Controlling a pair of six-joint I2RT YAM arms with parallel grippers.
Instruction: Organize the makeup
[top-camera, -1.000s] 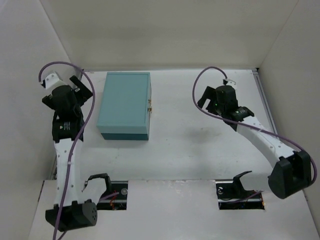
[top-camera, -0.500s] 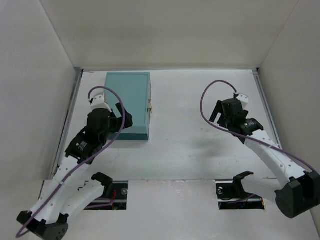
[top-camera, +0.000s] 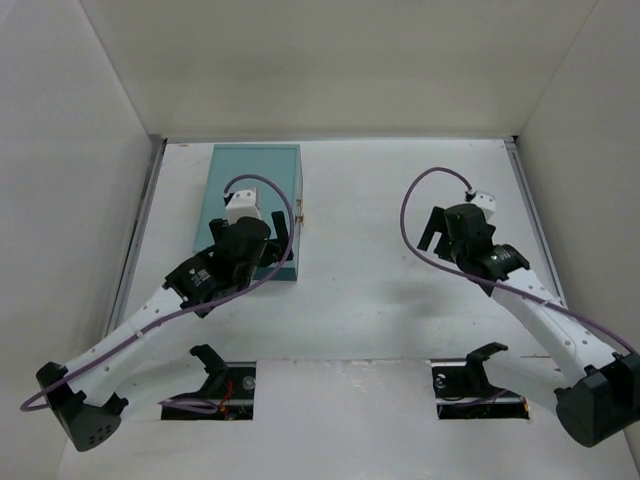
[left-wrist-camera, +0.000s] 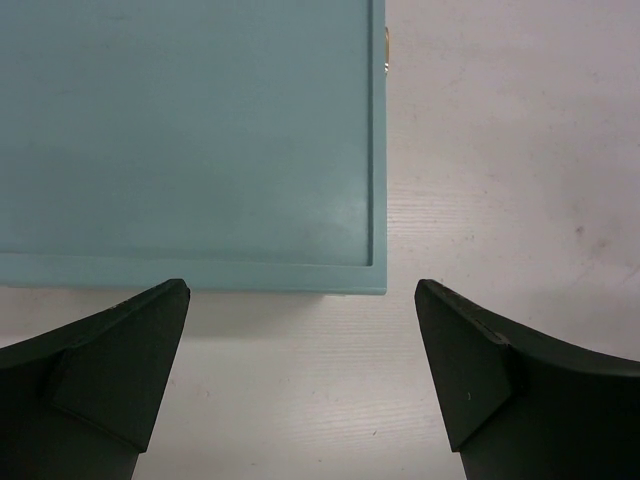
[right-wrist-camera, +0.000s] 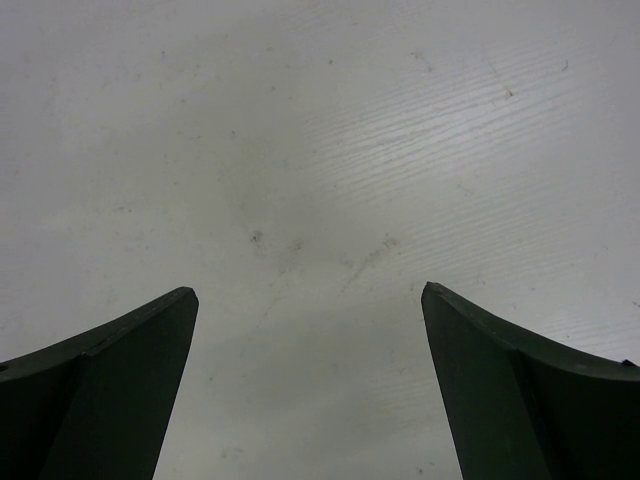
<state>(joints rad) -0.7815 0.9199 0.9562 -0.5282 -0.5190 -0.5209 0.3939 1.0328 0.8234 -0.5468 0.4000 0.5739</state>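
A white tabletop (top-camera: 380, 290) sits inside a booth of plain white walls (top-camera: 330, 70), seen from above and behind the two arms. A large teal box (top-camera: 256, 180) lies shut toward the far left corner. Its long sides run from the far edge toward the near edge, and it is closer to the left edge than to the right. A small brass-coloured clasp (left-wrist-camera: 387, 50) shows on the side of the box that faces the right edge.

The left arm (top-camera: 150, 320) reaches from the near left corner diagonally to the box. The left hand (left-wrist-camera: 302, 288) hangs over the box's near end, by the corner on the clasp side. Its two dark fingers (left-wrist-camera: 110, 370) are spread wide with nothing between them. In the wrist view that corner of the lid lies just ahead of the gap, with bare tabletop beyond it on the right.

The right arm (top-camera: 540, 300) comes in from the near right corner. The right hand (right-wrist-camera: 307, 290) is over the right half of the tabletop, well apart from the box. Its fingers are likewise spread wide and grip nothing. Its wrist camera sees only scuffed white surface between them.

The makeup is out of sight in all three views. Whether it lies in the shut box cannot be told.
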